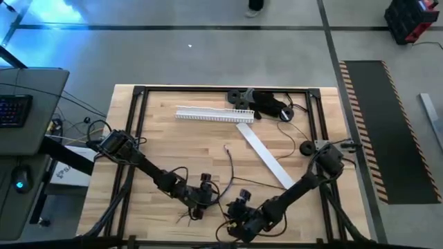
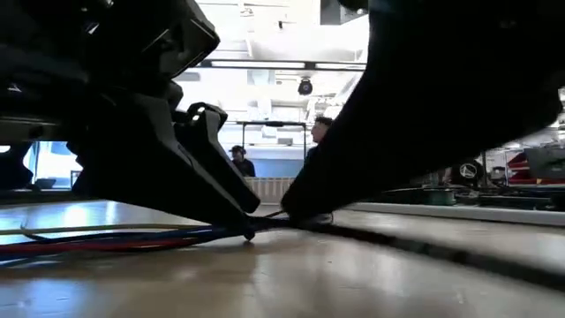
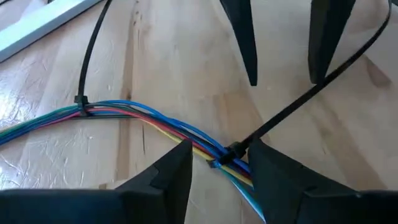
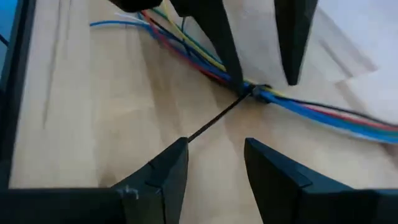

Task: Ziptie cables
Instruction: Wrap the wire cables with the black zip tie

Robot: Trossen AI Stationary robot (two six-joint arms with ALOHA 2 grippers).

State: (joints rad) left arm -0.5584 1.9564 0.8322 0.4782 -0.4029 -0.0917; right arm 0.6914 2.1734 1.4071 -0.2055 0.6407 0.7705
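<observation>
Multicolour cables (image 3: 155, 121) bundled, 2 black zipties (image 3: 231, 152), flat on table

Low view: arms (image 2: 132, 115) block most of the table; cables (image 2: 106, 238) run off the left edge, ends unseen.

Place: lab/workshop | Evidence: framed wooden bench (image 1: 173, 138), hazard-striped floor mat (image 1: 360, 124), people at desks (image 2: 238, 161)

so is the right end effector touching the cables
Apart. The right wrist view shows the right end effector open, bare wood between its fingertips and the cables.
</observation>
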